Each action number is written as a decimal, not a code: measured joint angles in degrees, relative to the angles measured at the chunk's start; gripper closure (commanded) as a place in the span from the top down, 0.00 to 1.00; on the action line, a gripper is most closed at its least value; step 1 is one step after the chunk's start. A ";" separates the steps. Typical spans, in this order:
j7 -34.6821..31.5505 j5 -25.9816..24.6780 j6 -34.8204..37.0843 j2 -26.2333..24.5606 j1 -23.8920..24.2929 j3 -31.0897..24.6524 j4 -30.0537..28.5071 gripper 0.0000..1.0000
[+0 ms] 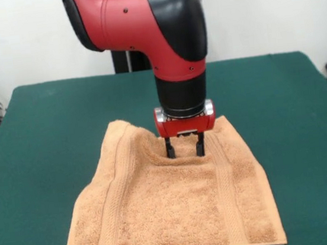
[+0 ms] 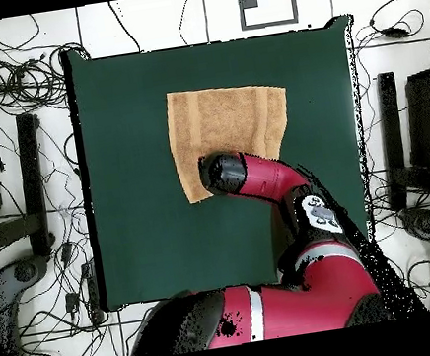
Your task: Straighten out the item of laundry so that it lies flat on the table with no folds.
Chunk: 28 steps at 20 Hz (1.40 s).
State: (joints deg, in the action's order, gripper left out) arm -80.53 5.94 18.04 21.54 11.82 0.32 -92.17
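The orange-tan towel [image 1: 180,210] lies spread on the dark green table [image 1: 44,125], near its front edge in the front view. Two ribbed bands run front to back near its left and right sides. Its far edge is puckered and drawn inward around my gripper [image 1: 185,149]. The gripper stands straight down on that far edge, its two black fingers apart, tips in the cloth with a small ridge of towel between them. In the overhead view the towel [image 2: 225,115] shows above the arm's wrist [image 2: 223,173], which hides the gripper.
The red and black arm [image 1: 157,21] comes down over the table's middle. Green table surface [image 2: 129,179] extends wide on both sides of the towel. Cables and stands lie on the floor around the table [image 2: 22,195].
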 measured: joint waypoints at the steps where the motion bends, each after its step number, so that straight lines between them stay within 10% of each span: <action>1: 0.00 0.00 0.11 -0.01 0.00 0.01 0.07 1.00; 28: 0.00 -0.17 0.84 -0.10 -0.42 0.40 0.53 1.00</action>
State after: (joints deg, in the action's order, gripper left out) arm -80.53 5.78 18.89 21.44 11.40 0.72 -91.64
